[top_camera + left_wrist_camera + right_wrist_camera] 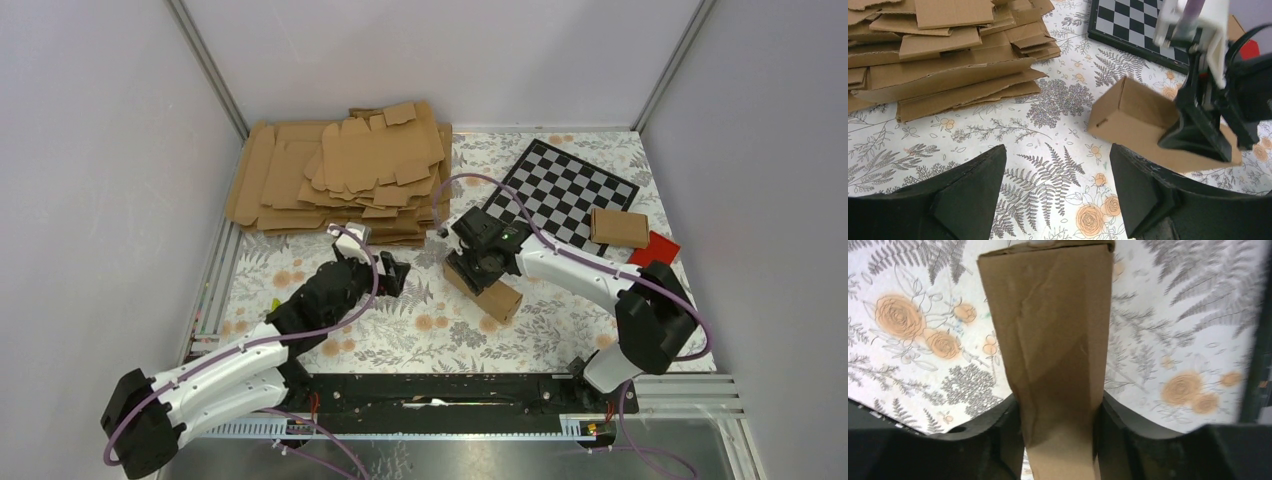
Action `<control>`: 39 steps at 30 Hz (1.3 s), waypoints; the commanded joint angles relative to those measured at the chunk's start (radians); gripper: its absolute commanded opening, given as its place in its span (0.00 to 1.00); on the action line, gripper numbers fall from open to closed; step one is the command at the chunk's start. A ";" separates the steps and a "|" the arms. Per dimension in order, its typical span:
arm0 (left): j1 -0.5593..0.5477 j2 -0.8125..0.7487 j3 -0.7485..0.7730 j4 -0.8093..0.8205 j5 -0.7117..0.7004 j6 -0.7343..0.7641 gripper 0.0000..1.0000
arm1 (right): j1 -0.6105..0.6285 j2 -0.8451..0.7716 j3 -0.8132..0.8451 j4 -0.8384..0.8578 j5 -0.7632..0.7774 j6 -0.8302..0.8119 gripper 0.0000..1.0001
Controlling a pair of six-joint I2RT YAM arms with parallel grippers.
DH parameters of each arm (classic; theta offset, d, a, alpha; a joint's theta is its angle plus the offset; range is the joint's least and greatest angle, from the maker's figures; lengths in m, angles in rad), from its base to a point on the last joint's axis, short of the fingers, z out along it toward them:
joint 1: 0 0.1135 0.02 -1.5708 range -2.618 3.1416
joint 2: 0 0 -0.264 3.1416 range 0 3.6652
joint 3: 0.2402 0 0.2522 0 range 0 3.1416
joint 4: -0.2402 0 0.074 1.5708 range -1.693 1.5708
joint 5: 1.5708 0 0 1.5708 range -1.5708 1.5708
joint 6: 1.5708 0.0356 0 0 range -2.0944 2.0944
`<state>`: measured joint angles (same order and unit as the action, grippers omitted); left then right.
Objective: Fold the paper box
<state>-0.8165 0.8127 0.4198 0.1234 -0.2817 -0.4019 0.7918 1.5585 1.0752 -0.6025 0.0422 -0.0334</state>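
The paper box (497,296) is a slim brown carton, folded into shape, lying on the flowered table at the centre. My right gripper (478,262) comes down over its far end. In the right wrist view both fingers (1008,420) press against the sides of the paper box (1053,340), so my right gripper (1058,412) is shut on it. My left gripper (395,272) is just left of the box, well above the table and open. In the left wrist view its fingers (973,185) stand wide apart with only tablecloth between them. The box (1133,115) lies ahead to the right.
A thick stack of brown card sheets (340,180) fills the back left. At the back right are a chessboard (565,190), a flat brown carton (618,228) and a small red block (655,248). Grey walls close in the sides and back.
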 commanded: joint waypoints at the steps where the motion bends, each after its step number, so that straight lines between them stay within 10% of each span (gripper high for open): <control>1: 0.004 -0.059 -0.051 0.049 -0.024 -0.005 0.81 | 0.006 -0.049 0.112 -0.032 0.157 -0.038 0.45; 16: 0.004 -0.130 -0.144 0.092 -0.070 0.008 0.81 | -0.271 0.251 0.379 0.124 1.079 -0.271 0.32; 26: 0.004 -0.100 -0.151 0.115 -0.069 0.011 0.81 | -0.505 0.599 0.653 0.225 1.106 -0.294 0.23; 28: 0.004 -0.092 -0.153 0.120 -0.068 0.012 0.81 | -0.508 0.632 0.719 0.219 1.063 -0.274 0.34; 30: 0.004 -0.083 -0.152 0.122 -0.069 0.014 0.81 | -0.496 0.635 0.804 0.132 0.910 -0.184 0.95; 39: 0.004 -0.077 -0.154 0.126 -0.069 0.019 0.81 | -0.476 0.308 0.544 0.177 0.567 0.027 1.00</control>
<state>-0.8165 0.7391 0.2722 0.1825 -0.3332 -0.3927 0.3050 2.0739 1.7508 -0.4717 0.7593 -0.1188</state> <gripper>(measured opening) 0.810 0.993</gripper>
